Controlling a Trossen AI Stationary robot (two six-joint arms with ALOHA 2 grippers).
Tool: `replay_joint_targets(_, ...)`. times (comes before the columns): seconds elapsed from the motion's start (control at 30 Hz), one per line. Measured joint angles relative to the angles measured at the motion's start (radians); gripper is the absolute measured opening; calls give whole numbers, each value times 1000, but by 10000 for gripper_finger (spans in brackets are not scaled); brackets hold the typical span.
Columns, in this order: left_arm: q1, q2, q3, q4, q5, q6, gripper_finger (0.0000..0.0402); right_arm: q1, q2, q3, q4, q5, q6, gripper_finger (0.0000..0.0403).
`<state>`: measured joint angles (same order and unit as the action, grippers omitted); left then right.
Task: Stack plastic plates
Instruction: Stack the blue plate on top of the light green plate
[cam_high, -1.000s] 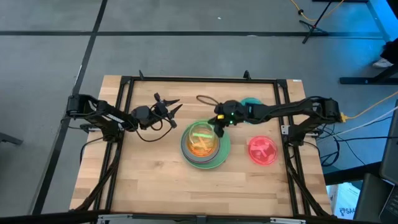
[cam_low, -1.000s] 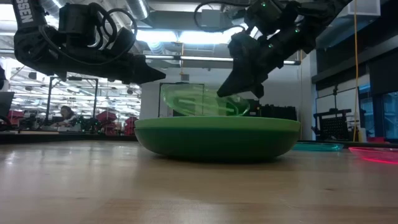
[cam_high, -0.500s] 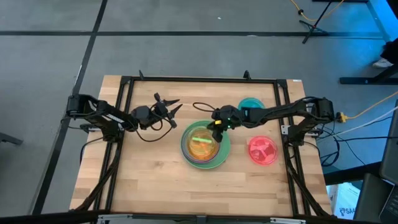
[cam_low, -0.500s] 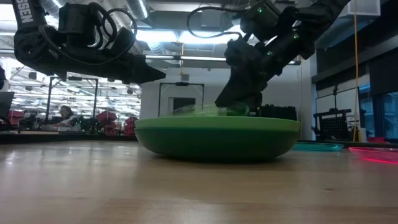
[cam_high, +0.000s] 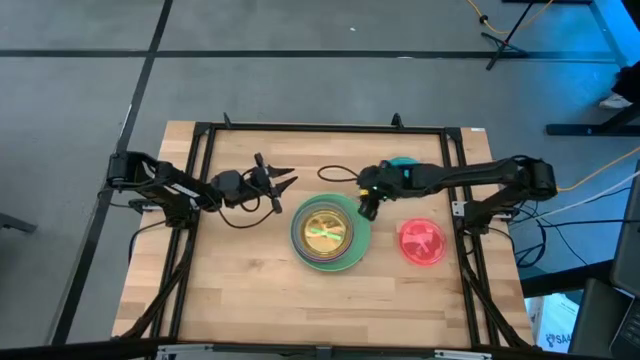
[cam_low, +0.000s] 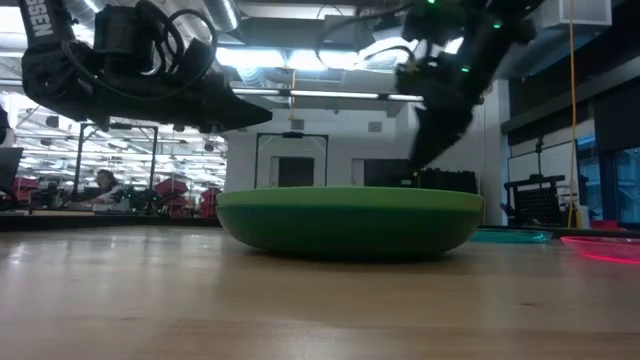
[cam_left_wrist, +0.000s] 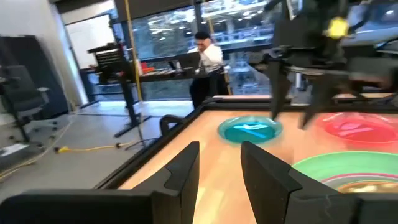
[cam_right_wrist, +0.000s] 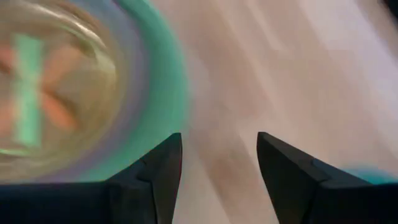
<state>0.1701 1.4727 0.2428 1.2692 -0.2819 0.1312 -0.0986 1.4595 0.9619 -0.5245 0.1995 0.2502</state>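
Note:
The plastic plates form a stack (cam_high: 330, 233) at the table's middle. A large green plate (cam_low: 350, 215) is at the bottom, and a translucent lime one (cam_high: 325, 231) lies flat on top over an orange one. A teal plate (cam_high: 405, 164) lies at the far right, partly under my right arm. A red-pink plate (cam_high: 422, 241) lies to the right of the stack. My right gripper (cam_high: 368, 205) hangs open beside the stack's far right rim (cam_right_wrist: 161, 93), with nothing between its fingers. My left gripper (cam_high: 280, 184) hovers open to the far left of the stack, holding nothing.
A black metal frame (cam_high: 200, 140) runs around the table's edges. Bare wood lies along the near side of the table and to the left of the stack. In the left wrist view a person (cam_left_wrist: 208, 59) sits in the room beyond the table.
My right gripper has lowered the tilted lime plate onto the stack and opened, letting it go. It has then risen and drawn back toward the table's right edge. The lime plate now lies flat inside the stack. My left gripper has edged slightly toward the stack.

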Motion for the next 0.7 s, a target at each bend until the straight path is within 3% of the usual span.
replay_joint_targets(0.2,0,0,0,7,1,9,111,-1,-19,-105,-163,180,156,188)
replay_joint_targets(0.37,20,0,0,9,-15,10,111,-46,5,-219,-94,195,162,173)
replay_joint_targets(0.7,33,0,0,28,-15,11,111,-132,84,-302,84,183,106,130)
